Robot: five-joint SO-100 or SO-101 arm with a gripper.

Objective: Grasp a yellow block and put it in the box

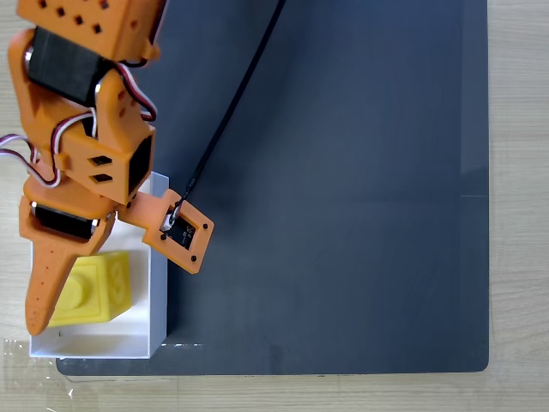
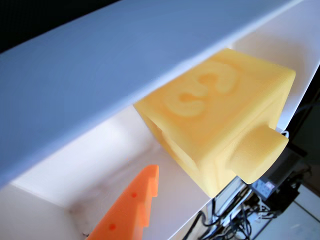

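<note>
Matte dark mat [image 1: 343, 172] covers the wooden tabletop; at its lower-left corner sits the thin-walled white box [image 1: 159, 283]. Inside lies the matte yellow block [image 1: 107, 287], studded, embossed "3". Above, the orange gripper [image 1: 51, 292] is parted, holding nothing.

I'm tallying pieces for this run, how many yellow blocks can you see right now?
1. The yellow block sits inside the white box at the lower left of the fixed view, partly under the orange tool. The arm covers part of the box, so another could be hidden.
</note>
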